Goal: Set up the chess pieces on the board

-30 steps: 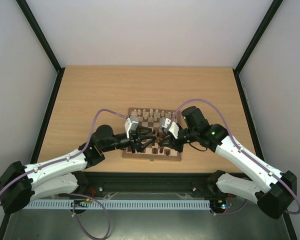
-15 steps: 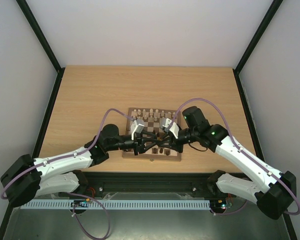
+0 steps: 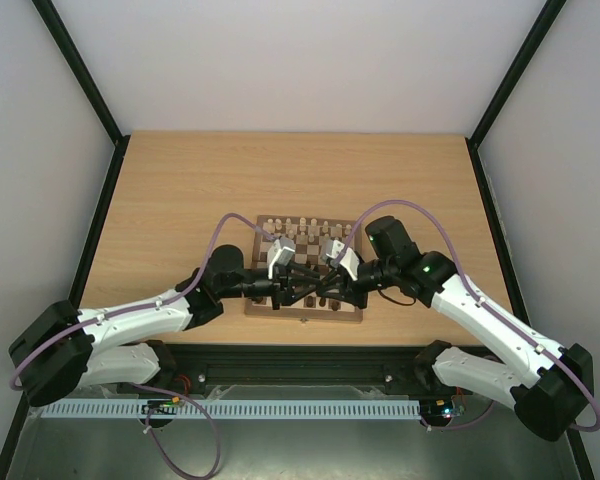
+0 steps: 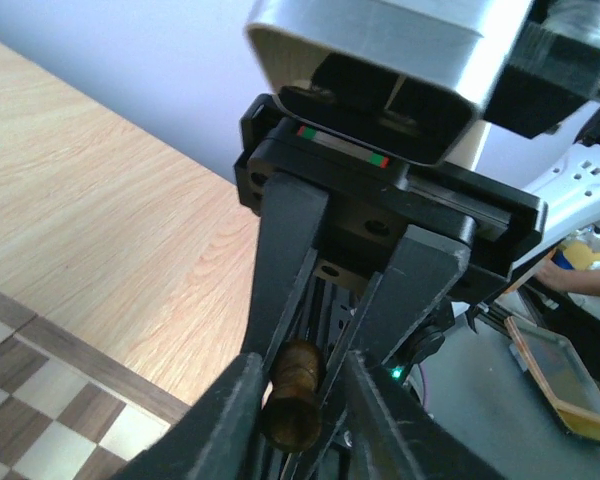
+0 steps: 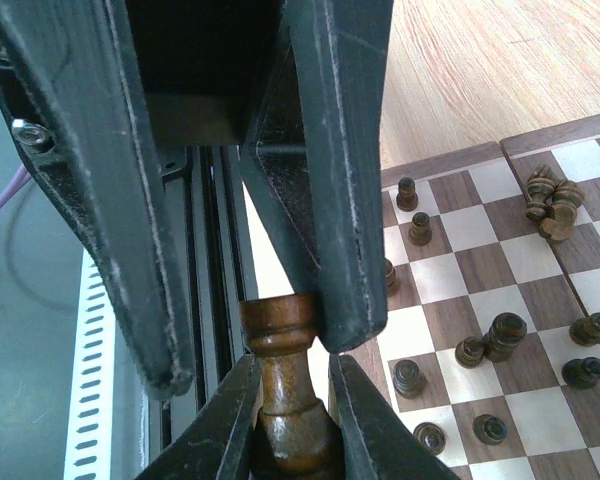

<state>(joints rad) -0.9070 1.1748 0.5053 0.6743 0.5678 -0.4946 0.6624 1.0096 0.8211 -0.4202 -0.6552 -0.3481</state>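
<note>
Right wrist: right gripper [image 5: 292, 405] clamps dark piece [image 5: 283, 335], left gripper [image 5: 260, 355] parted around it (over cluttered board [image 5: 500, 268]).

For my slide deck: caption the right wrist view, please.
Right gripper pinches a dark chess piece inside the open left gripper, with the board behind.

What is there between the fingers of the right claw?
A dark brown chess piece, gripped by the right claw. The left claw is open around its top. Its lower part is covered by the right claw's fingers.
</note>
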